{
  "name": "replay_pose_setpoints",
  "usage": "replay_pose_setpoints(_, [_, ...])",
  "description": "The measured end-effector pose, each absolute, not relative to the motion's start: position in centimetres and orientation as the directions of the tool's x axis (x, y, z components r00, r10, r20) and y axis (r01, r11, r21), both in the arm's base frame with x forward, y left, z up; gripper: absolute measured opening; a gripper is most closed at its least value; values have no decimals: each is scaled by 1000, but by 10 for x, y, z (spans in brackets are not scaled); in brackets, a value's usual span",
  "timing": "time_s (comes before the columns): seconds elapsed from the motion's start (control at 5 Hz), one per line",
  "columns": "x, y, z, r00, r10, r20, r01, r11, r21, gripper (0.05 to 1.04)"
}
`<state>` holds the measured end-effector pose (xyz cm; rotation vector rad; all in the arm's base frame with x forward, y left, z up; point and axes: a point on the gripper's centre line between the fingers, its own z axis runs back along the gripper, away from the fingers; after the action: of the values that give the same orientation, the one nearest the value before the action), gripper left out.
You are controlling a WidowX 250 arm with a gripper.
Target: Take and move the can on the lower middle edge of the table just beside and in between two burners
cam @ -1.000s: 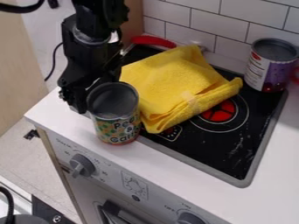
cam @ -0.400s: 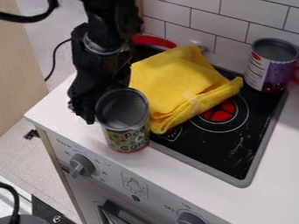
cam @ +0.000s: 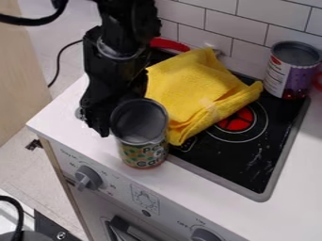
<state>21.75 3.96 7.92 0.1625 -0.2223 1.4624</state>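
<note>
The gripper (cam: 99,110) hangs low over the counter's left part, right against the left and back side of the can (cam: 143,155). That can is closed on top by a grey lid, with a green and orange label, and stands upright at the front edge of the black stove top (cam: 217,162). A burner with a red centre (cam: 236,123) lies right of the yellow cloth (cam: 189,87), which covers much of the stove top's left half. The can's right side touches or nearly touches the cloth.
A purple-labelled can (cam: 291,70) stands at the stove top's back right corner, near a tiled wall (cam: 232,21). A red handle (cam: 168,44) shows behind the cloth. The white counter edge (cam: 82,141) runs along the front, above the knobs.
Gripper and can have moved together toward the right and front, along the stove top's edge. The cloth's left part has shifted slightly to the right.
</note>
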Motion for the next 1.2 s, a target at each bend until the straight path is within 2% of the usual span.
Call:
replay_pose_setpoints(0.4, [218, 46, 85, 82, 963, 257, -992, 104, -74, 997])
replay_pose_setpoints(0.8, [227, 64, 89, 85, 942, 324, -984, 130, -120, 997])
replay_pose_setpoints(1.0, [233, 84, 100, 130, 919, 372, -978, 182, -106, 997])
replay_pose_setpoints(1.2, [238, 99, 108, 244, 888, 391, -940, 316, -131, 997])
